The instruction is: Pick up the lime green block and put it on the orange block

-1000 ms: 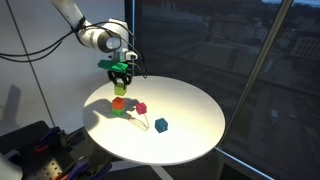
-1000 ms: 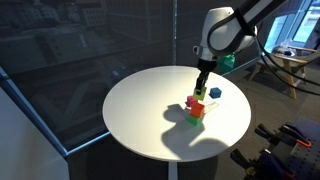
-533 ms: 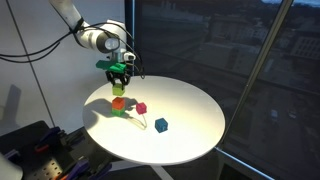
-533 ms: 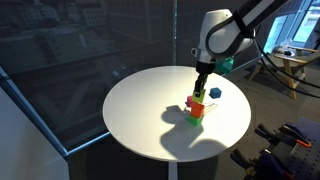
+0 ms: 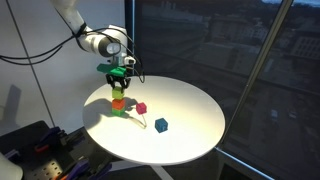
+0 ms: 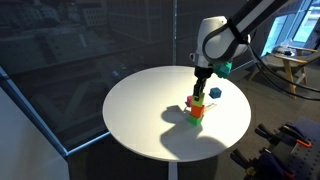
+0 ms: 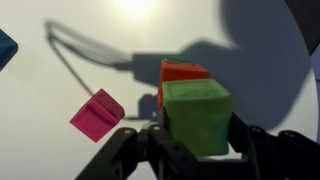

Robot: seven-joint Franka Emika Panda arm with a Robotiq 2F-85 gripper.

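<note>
Basically, the black two-fingered tool (image 7: 197,128) is gripping the small yellowish lime-green cube (image 7: 197,115) from both sides, its jaws closing just to the width of the cube, with a dark finger (image 7: 150,140) pressing on each flank. The lime-green cube is hanging off the white round tabletop (image 7: 40,90), right over the small orange-red cube (image 7: 183,71), which is peeking out behind its top edge in the wrist view. In an exterior view the tool (image 5: 119,84) is pointing straight down with the lime-green cube (image 5: 119,90) sitting just above the orange-red cube (image 5: 118,102); I cannot tell whether the two are touching. The orange-red cube (image 6: 196,105) is resting on what is looking like a darker green cube (image 6: 195,119). A magenta-pink cube (image 7: 97,113) is lying near the stack, tilted in the wrist view, and a blue cube (image 5: 161,125) is sitting farther out on the tabletop (image 5: 190,125).
</note>
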